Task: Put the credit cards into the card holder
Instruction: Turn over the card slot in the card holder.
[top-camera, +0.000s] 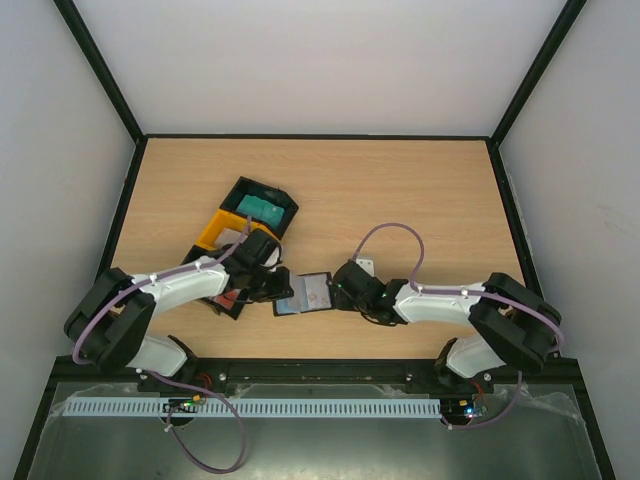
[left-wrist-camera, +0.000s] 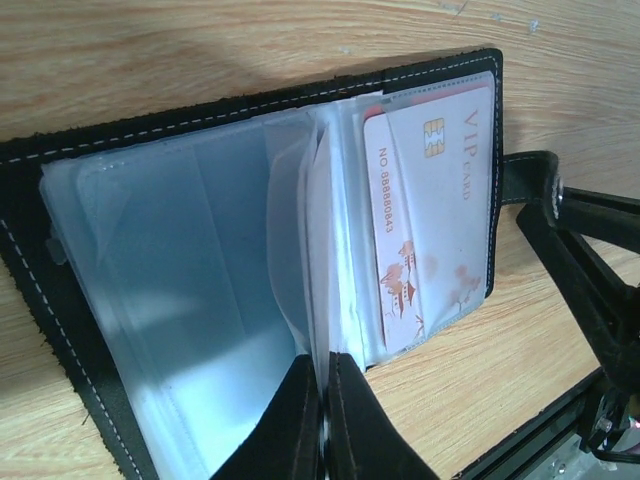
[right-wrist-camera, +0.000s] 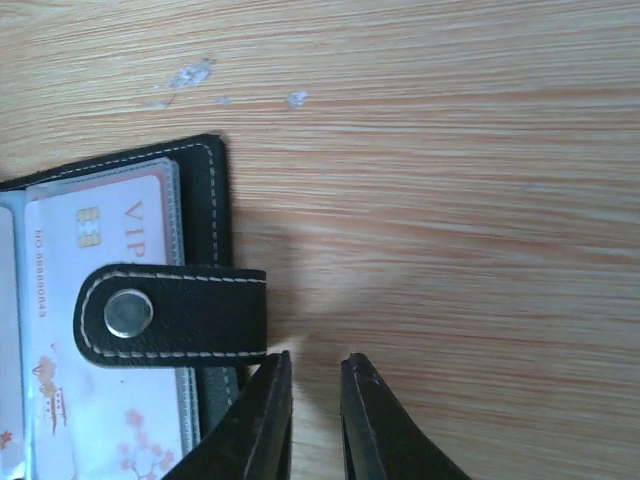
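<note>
At least two red-and-white cards already sit sleeved in the open black leather card holder (top-camera: 310, 294).
Pinched shut, the left gripper (left-wrist-camera: 325, 398) clamps the edge of a clear plastic sleeve leaf (left-wrist-camera: 300, 250) at the holder's middle fold. The right gripper (right-wrist-camera: 315, 400) rests just beside the holder's studded clasp strap (right-wrist-camera: 175, 313), its jaws a sliver apart with only the bare wooden table (right-wrist-camera: 450, 200) between them. A teal card (top-camera: 262, 208) lies in a black open tray (top-camera: 243, 187), well apart from the holder on its far-left side. The cards look light, stiff and slick, probably best pinched by a short edge. The sleeves look floppy, so a leaf likely needs holding open at its rim while a card slides in.
</note>
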